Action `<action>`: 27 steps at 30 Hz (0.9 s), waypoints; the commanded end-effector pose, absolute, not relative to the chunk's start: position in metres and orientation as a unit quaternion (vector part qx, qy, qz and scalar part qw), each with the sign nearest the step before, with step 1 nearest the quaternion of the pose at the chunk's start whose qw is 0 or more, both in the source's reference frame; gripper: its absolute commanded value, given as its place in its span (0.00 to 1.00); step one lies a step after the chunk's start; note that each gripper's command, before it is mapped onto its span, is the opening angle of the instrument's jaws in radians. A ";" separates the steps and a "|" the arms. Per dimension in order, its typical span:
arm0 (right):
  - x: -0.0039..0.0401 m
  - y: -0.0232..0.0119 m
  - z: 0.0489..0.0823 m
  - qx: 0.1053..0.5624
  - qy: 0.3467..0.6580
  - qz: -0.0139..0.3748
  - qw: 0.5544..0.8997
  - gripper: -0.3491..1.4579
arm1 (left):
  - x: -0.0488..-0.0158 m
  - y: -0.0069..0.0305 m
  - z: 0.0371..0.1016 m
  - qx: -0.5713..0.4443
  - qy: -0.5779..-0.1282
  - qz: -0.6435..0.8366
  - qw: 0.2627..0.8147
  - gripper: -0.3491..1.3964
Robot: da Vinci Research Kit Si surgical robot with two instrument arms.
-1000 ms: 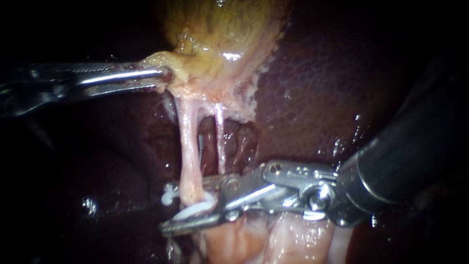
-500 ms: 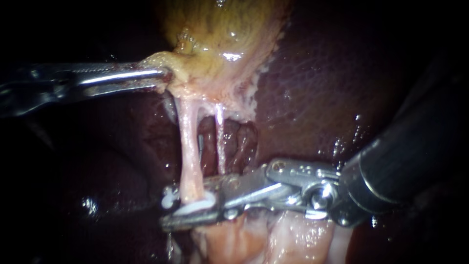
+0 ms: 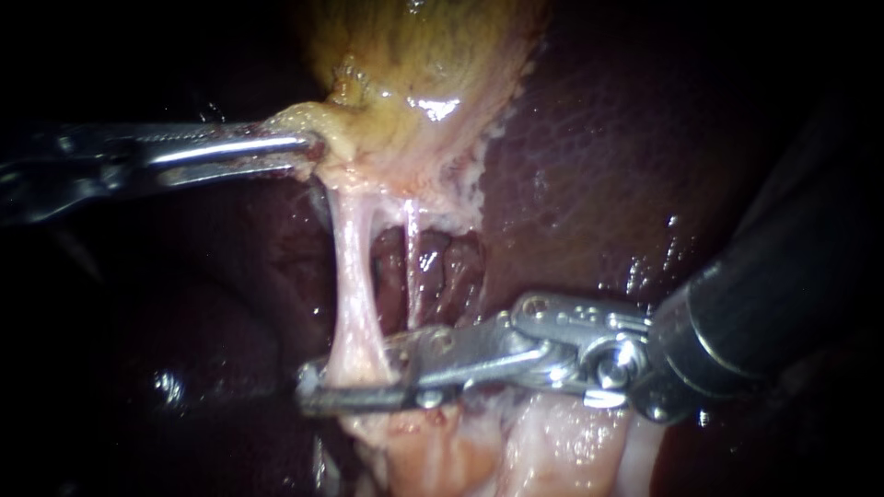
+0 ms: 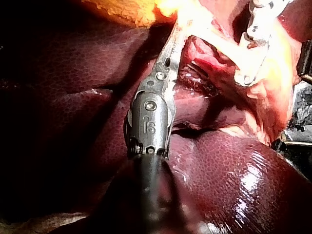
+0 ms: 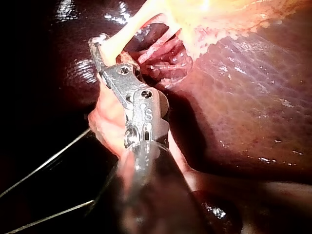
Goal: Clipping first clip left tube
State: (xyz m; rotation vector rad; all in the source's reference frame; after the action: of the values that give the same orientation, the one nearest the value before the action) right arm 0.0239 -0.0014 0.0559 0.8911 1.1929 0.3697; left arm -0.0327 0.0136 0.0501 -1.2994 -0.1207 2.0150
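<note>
Left instrument [image 3: 308,147] level, clamped tight, right instrument [image 3: 309,388] angled in low, squeezed closed.

Endoscope close, facing left tube [image 3: 354,285] front-on. Wrist cameras look along left instrument [image 4: 168,48], right instrument [image 5: 105,61]. All share that tube.

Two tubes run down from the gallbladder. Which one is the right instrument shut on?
The left tube, the thicker one: the right instrument clamps its lower end. The thinner right tube stands beside it, ungripped.

Yellow gallbladder [image 3: 414,55], mottled maroon liver [image 3: 589,166], pinkish left tube [image 3: 352,276]
</note>
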 end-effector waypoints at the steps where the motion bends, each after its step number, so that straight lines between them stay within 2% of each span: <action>1: 0.0240 -0.0012 0.0558 0.405 0.540 0.165 0.719 0.00 | -0.0326 0.0136 0.0501 -0.505 -0.047 0.782 0.362 0.00; 27: 0.0240 -0.0011 0.0559 0.408 0.540 0.161 0.718 0.00 | -0.0326 0.0136 0.0501 -0.504 -0.046 0.782 0.362 0.00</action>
State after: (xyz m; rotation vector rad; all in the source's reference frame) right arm 0.0240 -0.0011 0.0559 0.9029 1.1955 0.3553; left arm -0.0326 0.0136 0.0501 -1.2989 -0.1196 2.0147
